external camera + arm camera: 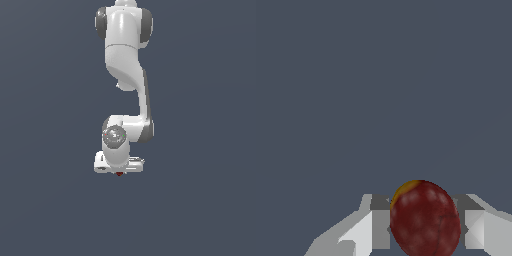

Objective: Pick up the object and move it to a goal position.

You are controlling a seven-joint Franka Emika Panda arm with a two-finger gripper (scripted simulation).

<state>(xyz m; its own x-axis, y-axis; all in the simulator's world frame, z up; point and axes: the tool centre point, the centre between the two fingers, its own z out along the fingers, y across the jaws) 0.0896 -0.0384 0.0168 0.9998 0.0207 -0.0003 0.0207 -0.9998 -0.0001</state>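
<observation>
A plain, flat slate-blue backdrop (pixel 45 125) fills the exterior view from edge to edge, with no visible seam between floor and wall. The wrist view shows the same uniform slate-blue surface (pixel 356 75) stretching away beyond the tool. The light is soft and even, and the tone stays the same across both views.
</observation>
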